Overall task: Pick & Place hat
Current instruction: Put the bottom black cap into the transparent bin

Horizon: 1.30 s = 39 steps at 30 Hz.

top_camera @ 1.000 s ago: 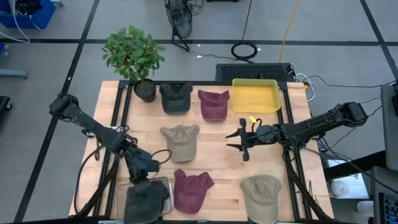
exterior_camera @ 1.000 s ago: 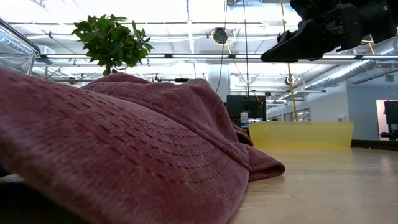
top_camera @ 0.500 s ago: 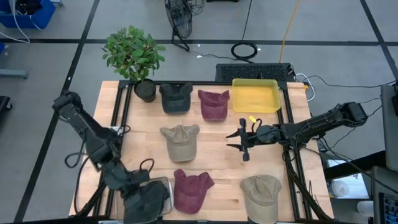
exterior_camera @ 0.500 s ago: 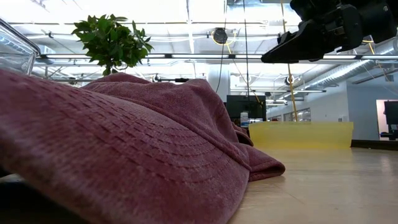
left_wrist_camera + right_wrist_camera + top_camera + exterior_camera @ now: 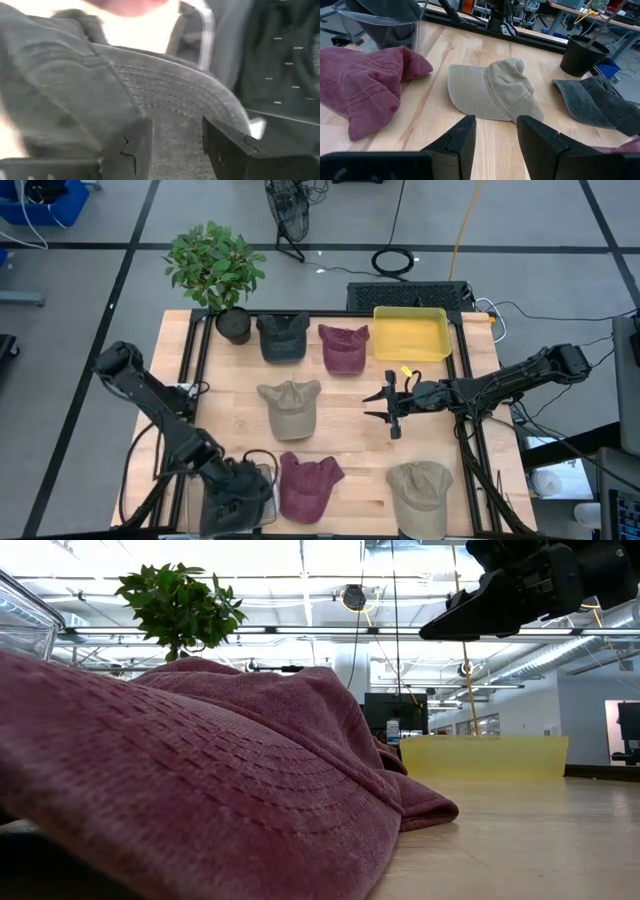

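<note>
Six hats on wooden table (image 5: 345, 425); left gripper (image 5: 172, 150) clamped on dark hat (image 5: 165, 95), right gripper (image 5: 388, 408) apart.

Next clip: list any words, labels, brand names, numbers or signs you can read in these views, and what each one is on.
None can be read in any view.
Hats, for example the tan hat and the dark red hat: plain, no logo or lettering visible.
Yellow tray: plain.
Screen behind the tray in the low view: too small to read.
</note>
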{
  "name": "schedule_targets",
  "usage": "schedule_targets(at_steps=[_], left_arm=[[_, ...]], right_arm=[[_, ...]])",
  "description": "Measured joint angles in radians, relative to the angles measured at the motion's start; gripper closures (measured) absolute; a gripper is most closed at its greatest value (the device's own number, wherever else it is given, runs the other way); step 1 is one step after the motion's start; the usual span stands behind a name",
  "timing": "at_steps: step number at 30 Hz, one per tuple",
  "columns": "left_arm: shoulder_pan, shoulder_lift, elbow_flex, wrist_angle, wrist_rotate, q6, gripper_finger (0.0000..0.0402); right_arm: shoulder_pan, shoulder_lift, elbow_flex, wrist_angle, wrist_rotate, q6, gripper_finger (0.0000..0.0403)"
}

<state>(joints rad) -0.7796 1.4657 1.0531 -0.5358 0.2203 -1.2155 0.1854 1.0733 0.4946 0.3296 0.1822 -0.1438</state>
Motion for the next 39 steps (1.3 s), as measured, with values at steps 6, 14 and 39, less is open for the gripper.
schedule_targets(at_steps=[6, 14, 39], left_arm=[[0.045, -0.008, 0.000, -0.050, -0.033, 0.092, 0.0229], [0.066, -0.007, 0.000, -0.043, -0.046, 0.122, 0.0229], [0.052, -0.008, -0.291, 0.450, 0.010, 0.110, 0.0229]], right_arm=[[0.000, 0.000, 0.000, -0.003, 0.000, 0.001, 0.0273], [0.000, 0.000, 0.000, -0.008, 0.000, 0.001, 0.0273], [0.000, 0.000, 0.000, -0.006, -0.001, 0.001, 0.0273]])
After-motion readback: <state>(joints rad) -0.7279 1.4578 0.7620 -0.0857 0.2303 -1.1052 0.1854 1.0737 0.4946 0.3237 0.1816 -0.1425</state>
